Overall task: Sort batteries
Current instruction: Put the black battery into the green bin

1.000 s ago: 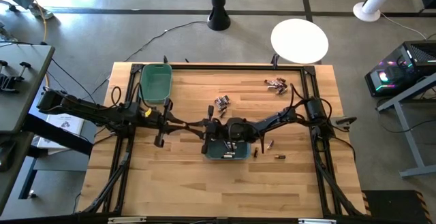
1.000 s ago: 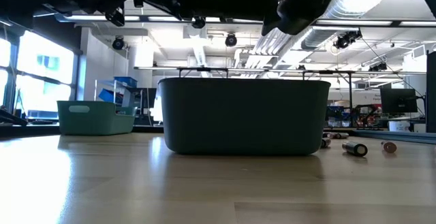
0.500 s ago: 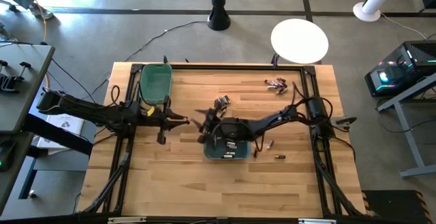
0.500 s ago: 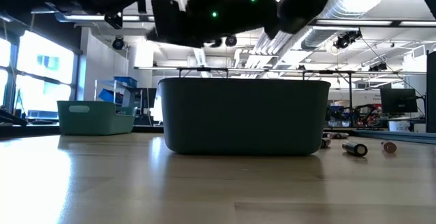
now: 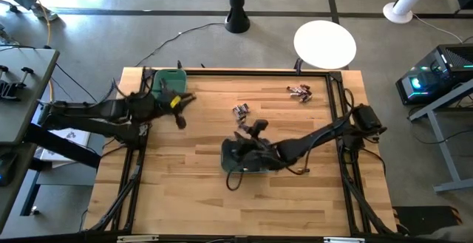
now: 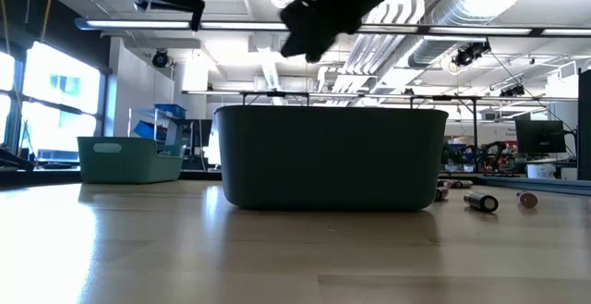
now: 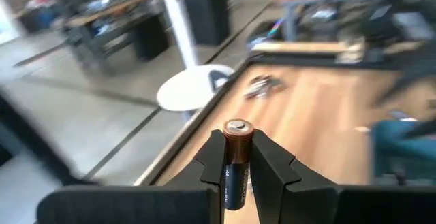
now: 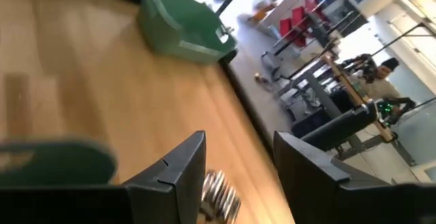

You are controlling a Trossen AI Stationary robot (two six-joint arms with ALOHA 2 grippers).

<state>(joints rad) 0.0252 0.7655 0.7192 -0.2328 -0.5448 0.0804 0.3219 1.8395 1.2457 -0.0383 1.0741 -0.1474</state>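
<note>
A wide workshop with ceiling ducts and strip lights lies behind my wooden desk [image 5: 192, 191]. The dark teal bin [image 5: 240, 160] sits near the desk's middle, and I place everything else by it.

My left gripper [image 7: 237, 161] is clenched on one battery [image 7: 235, 163], copper-topped with a dark body, standing upright between my fingers. That gripper [image 5: 179, 104] hangs well to the left of the teal bin, just beside the green bin [image 5: 164, 77] at the desk's far left corner.

My right gripper [image 8: 235, 166] stands released, fingers apart with nothing between them. It hovers at the teal bin's far edge [image 5: 255, 131], my arm stretching across above the bin and covering much of its rim.

A small cluster of batteries [image 5: 241, 111] lies just beyond the teal bin, close ahead of my right gripper. A second cluster [image 5: 299, 91] lies well apart toward the far right corner. In the low view, loose cells [image 6: 480, 200] rest on the desk right of the bin.
</note>
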